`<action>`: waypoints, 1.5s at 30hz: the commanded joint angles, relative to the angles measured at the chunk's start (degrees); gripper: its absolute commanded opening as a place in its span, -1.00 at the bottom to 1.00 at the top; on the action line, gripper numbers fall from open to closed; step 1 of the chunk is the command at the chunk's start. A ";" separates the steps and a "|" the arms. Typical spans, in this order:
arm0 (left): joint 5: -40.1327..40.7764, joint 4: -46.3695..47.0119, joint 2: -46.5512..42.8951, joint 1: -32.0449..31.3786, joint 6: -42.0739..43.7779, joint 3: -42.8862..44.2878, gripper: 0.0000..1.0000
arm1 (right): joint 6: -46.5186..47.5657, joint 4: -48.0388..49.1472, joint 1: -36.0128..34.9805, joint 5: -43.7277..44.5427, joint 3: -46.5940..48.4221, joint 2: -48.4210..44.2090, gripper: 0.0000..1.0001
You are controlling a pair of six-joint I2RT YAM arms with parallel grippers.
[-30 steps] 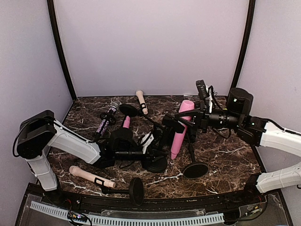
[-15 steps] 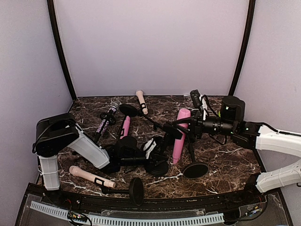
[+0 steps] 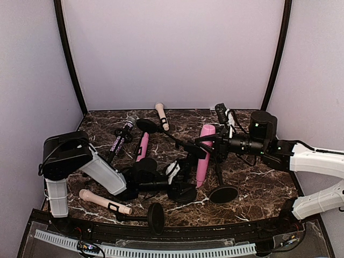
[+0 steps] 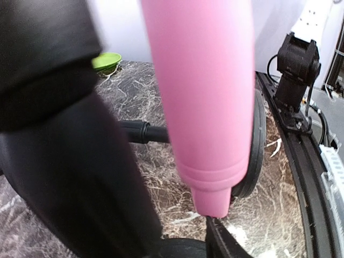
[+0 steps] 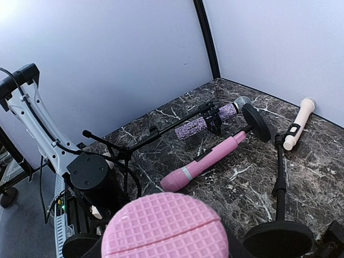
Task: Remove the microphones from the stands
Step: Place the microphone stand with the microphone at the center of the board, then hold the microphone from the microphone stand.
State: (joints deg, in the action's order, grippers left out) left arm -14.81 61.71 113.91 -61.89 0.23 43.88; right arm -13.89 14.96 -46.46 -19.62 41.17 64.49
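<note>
the right gripper [image 3: 214, 144] clamps the large pink plastic microphone [image 3: 203, 156] just below its waffle-patterned head, which fills the bottom of the right wrist view, right at the fingers. the microphone slants down from that hand towards the left gripper [image 3: 174, 171], its narrow tail just beside the black metal stand with the round base [image 3: 181, 192]. whether the left gripper's jaws stand wide or narrow cannot be told; the pink body hangs close in front of its camera.

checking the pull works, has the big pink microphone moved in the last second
Yes. In the top view the big pink microphone has shifted left and toward the near edge, its head nearer the round stand base, which stayed put.
</note>
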 commanded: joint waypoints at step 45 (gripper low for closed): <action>-22.25 -44.39 -43.52 15.36 -1.26 3.72 0.77 | 11.11 -7.26 -5.93 3.92 8.31 6.95 0.13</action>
State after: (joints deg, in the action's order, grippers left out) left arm -30.63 27.94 72.16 -47.70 -4.47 44.01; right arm -3.75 9.32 -52.25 -16.71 48.23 70.52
